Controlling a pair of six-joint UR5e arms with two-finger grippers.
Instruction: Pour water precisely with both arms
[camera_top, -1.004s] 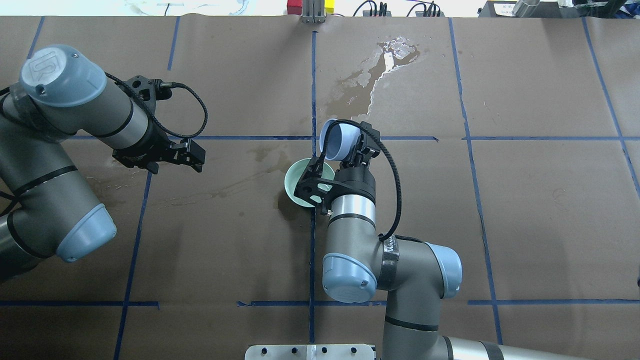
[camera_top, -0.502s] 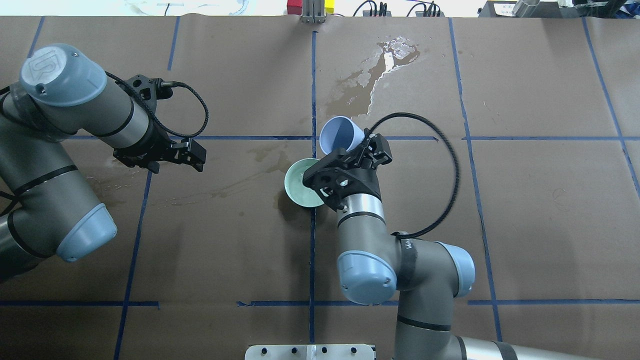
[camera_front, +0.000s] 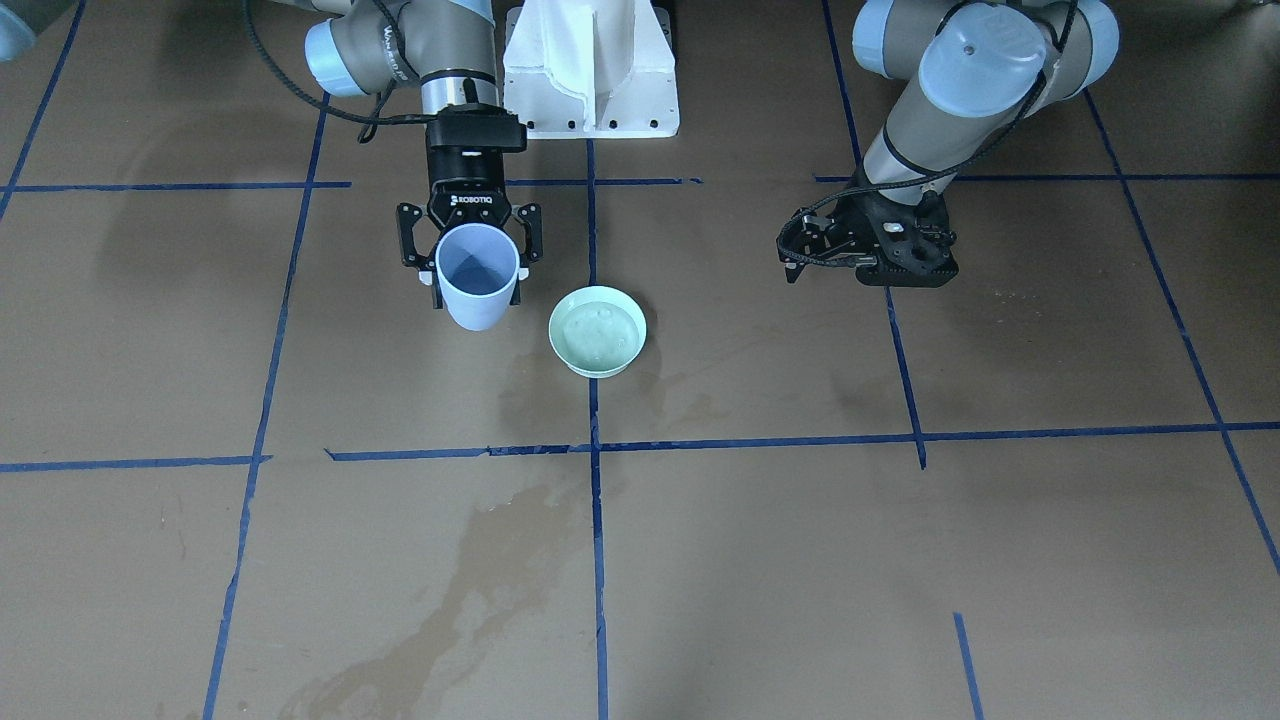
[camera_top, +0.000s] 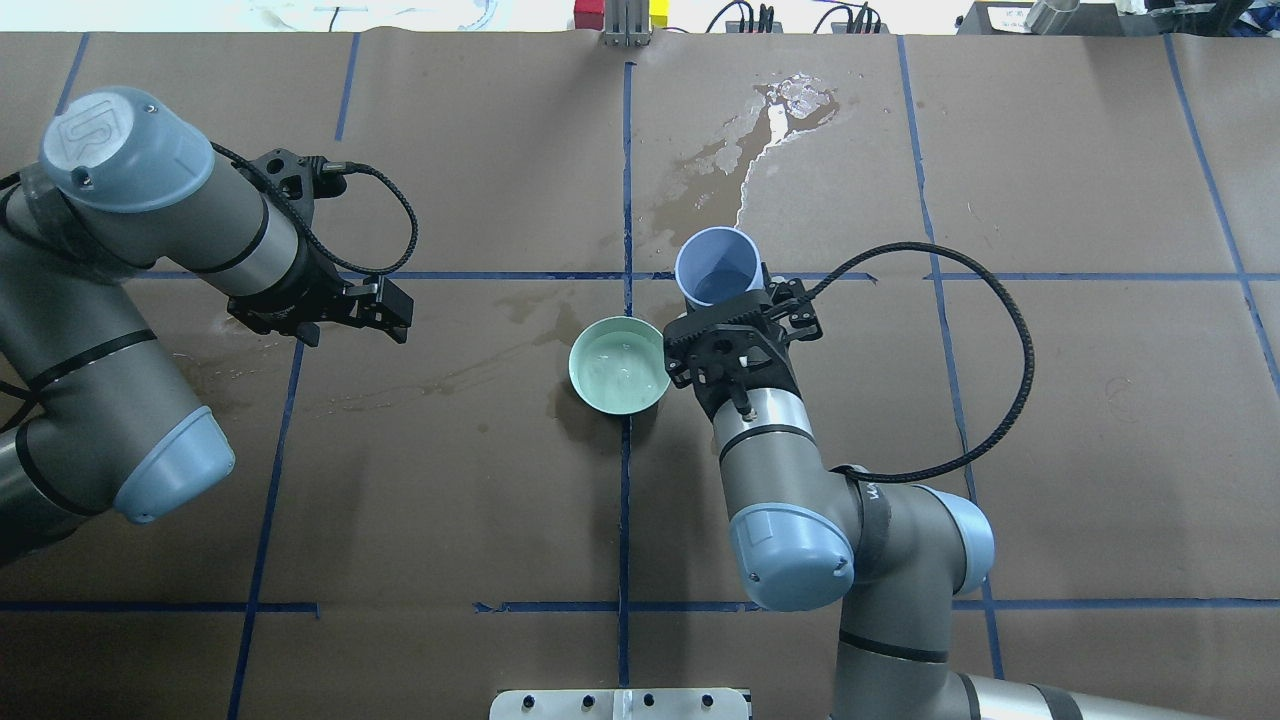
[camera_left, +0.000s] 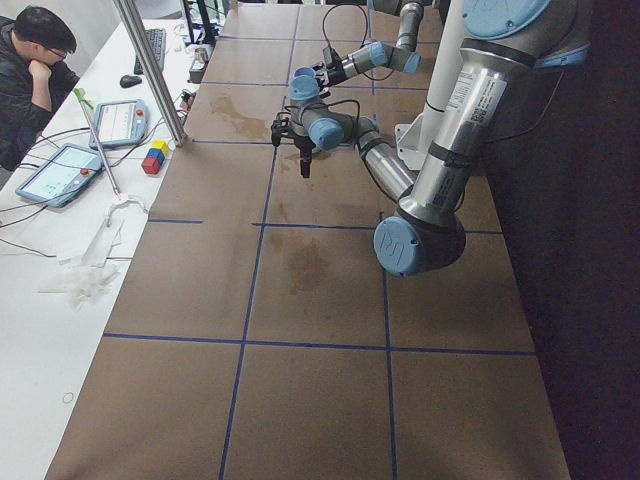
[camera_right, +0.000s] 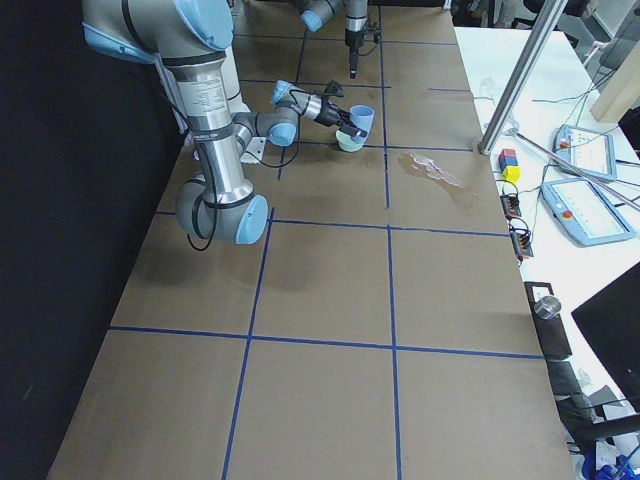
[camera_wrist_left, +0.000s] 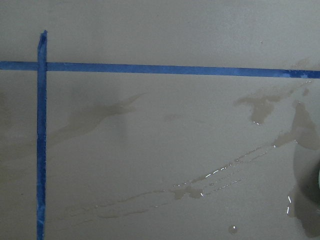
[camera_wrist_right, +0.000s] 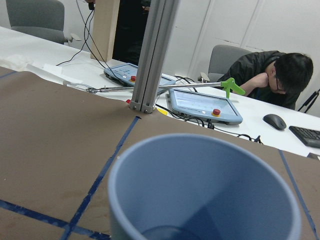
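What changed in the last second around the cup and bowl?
The right gripper swung the blue cup rightward, clear of the green bowl, and turned it from tipped to upright, still gripping it. The bowl and the left gripper stayed put.

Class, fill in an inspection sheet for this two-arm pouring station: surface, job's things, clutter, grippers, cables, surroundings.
Surface: brown paper table with blue tape grid; wet patches.
Job's things: blue cup roughly upright, beside green bowl holding water, not touching it.
Clutter: coloured blocks at the far edge.
Grippers: right gripper, jaws shut on the cup; left gripper holds nothing, jaws unclear.
Cables: black cable loops off the right wrist.
Surroundings: seated operator, tablets on white bench.
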